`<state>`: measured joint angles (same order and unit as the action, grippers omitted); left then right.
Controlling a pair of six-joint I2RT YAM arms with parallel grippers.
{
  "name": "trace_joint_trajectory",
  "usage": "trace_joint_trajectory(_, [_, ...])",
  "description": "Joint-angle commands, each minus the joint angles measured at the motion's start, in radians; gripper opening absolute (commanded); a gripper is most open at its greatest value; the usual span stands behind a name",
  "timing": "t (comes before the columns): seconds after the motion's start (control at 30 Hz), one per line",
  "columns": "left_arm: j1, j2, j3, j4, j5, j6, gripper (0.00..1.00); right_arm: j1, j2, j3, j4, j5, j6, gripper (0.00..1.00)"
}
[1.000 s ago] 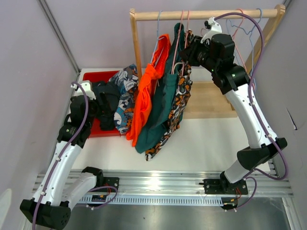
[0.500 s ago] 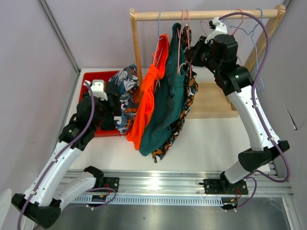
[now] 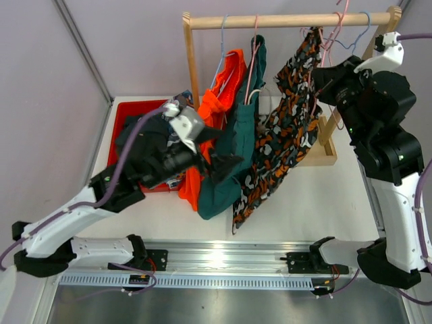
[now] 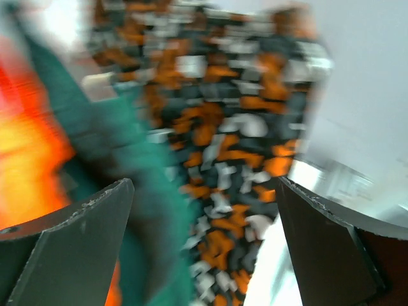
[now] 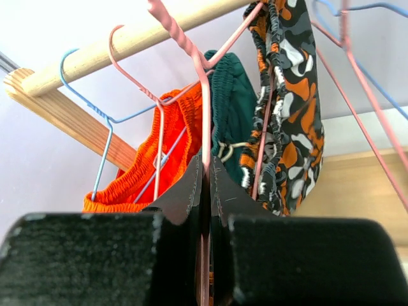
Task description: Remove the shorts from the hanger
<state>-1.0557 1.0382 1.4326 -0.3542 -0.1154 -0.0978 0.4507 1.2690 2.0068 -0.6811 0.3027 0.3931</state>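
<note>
Two robot arms work at a wooden rail point(image 3: 290, 20) hung with shorts, above a white worktop point(image 3: 310, 196). A second ago the orange-black-white print shorts point(image 3: 283, 135) hung bunched against the teal shorts point(image 3: 236, 135) at mid-rail. Now they slant apart, towards the rail's right end. The right claw point(image 5: 205, 185) was part open then. It is now pressed together, pinching the wire of the pink hanger point(image 5: 205, 115) that carries the print pair. Whether that hanger's hook is on the rail is unclear. The left arm has swung over from the red bin point(image 3: 125, 111). Its left claw point(image 4: 204, 182) is spread wide, holding nothing, just in front of the teal and print fabric. This likely means the print pair has been singled out, ready for the left claw to grasp it and pull it free. The print pair has not left its hanger yet. Three pairs hang: the orange shorts point(image 3: 226, 74) on a blue hanger, and the teal and print pairs on pink hangers. At least four wire hangers show. The bin shows only a scrap of blue-white print shorts point(image 3: 181, 98), the rest hidden behind the left arm.
</note>
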Motion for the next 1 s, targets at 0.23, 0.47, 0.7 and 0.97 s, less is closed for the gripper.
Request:
trace_joint_trajectory(0.23, [-0.187, 0.264, -0.023, 0.346, 0.266, -0.006, 0.99, 0.017, -0.074, -0.068, 0.038, 0.033, 0.082, 0.00])
trace_joint_trajectory(0.47, [-0.224, 0.411, 0.043, 0.396, 0.246, -0.008, 0.99, 0.025, -0.089, -0.075, 0.026, 0.026, 0.096, 0.00])
trace_joint_trajectory(0.7, [-0.224, 0.585, 0.145, 0.423, 0.142, 0.013, 0.79, 0.025, -0.122, -0.111, 0.031, 0.021, 0.125, 0.00])
trace_joint_trajectory(0.97, [-0.274, 0.542, 0.029, 0.437, 0.021, -0.020, 0.00, 0.023, -0.111, -0.085, 0.023, 0.033, 0.087, 0.00])
